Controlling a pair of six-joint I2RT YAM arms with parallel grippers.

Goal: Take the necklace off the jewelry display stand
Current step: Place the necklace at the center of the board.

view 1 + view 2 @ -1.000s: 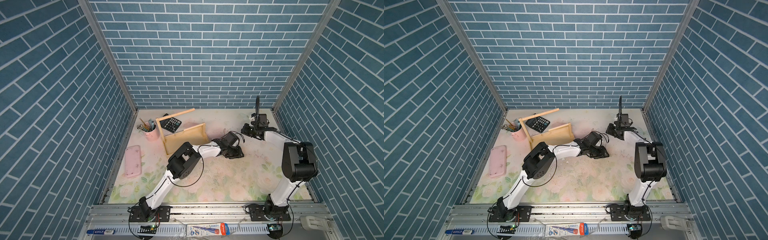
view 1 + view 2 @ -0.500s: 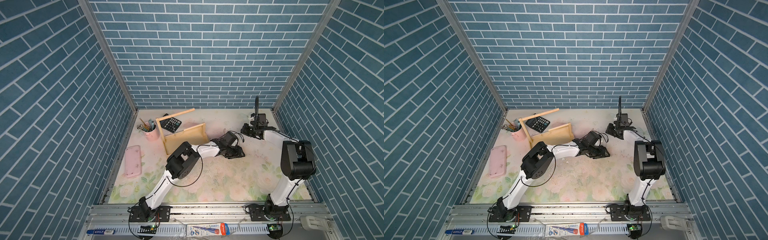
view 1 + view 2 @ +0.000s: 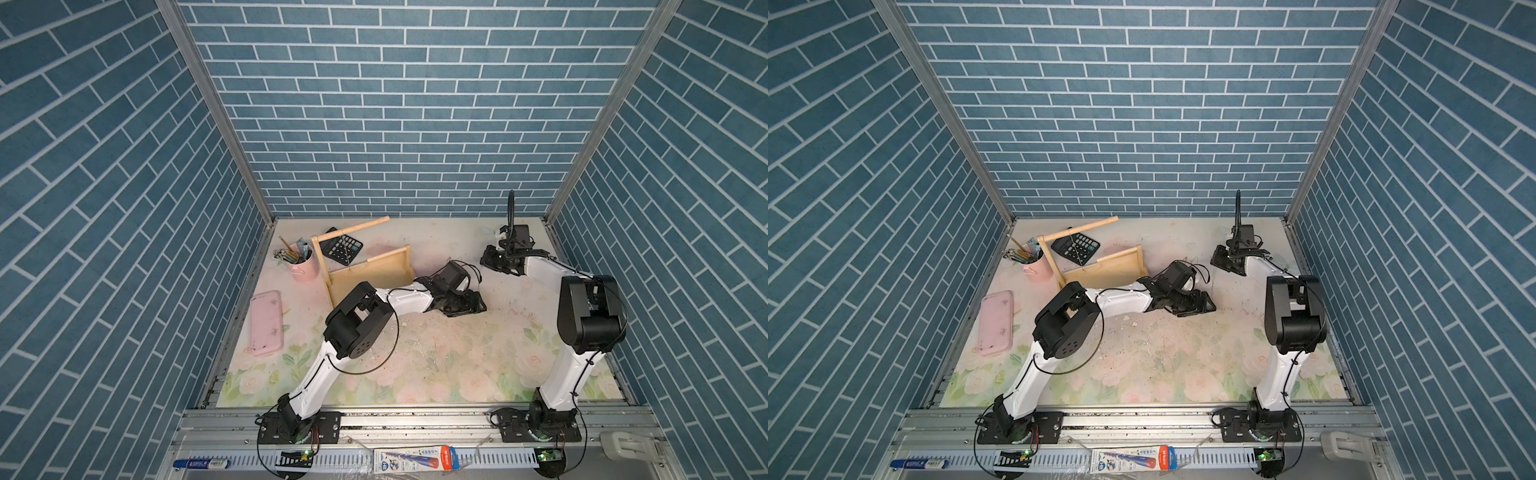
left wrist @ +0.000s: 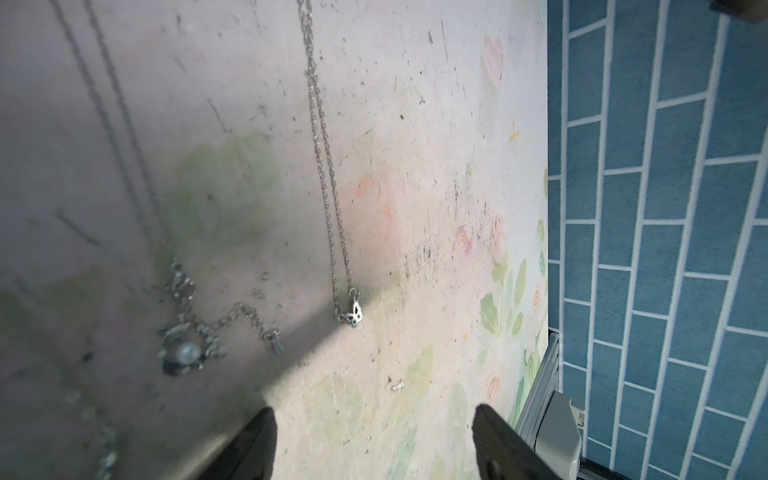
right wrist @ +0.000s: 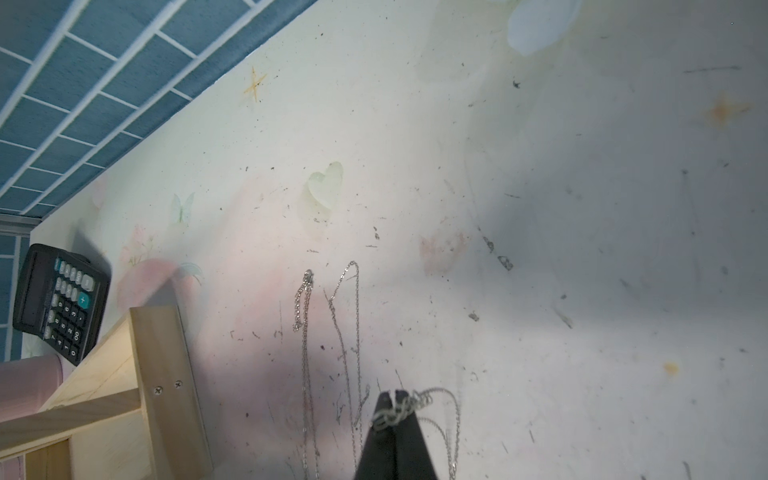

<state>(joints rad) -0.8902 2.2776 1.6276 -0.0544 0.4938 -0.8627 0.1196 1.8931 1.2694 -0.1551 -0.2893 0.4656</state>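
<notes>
The pale wood jewelry display stand [image 3: 374,272] leans tilted at the back left, and a thin chain [image 3: 1077,251] hangs from its upper bar. My right gripper [image 5: 392,395] is shut on a bunched silver necklace chain [image 5: 409,405] just above the mat, right of the stand. Two more chains [image 5: 305,328] lie stretched on the mat beside it. My left gripper [image 4: 374,419] is open over the mat with nothing between its fingers. A butterfly-pendant necklace [image 4: 355,312] lies ahead of it, and a blurred pearl-pendant necklace [image 4: 183,351] lies to the side.
A black calculator [image 3: 343,249] lies behind the stand and a pink pencil cup [image 3: 303,266] stands to its left. A pink case [image 3: 266,322] lies by the left wall. The right wall's metal rail [image 4: 540,390] runs close to the left gripper's view.
The left gripper's jaws have opened wider. Both arms have stayed almost in place, and the right gripper has kept its hold on the chain.
</notes>
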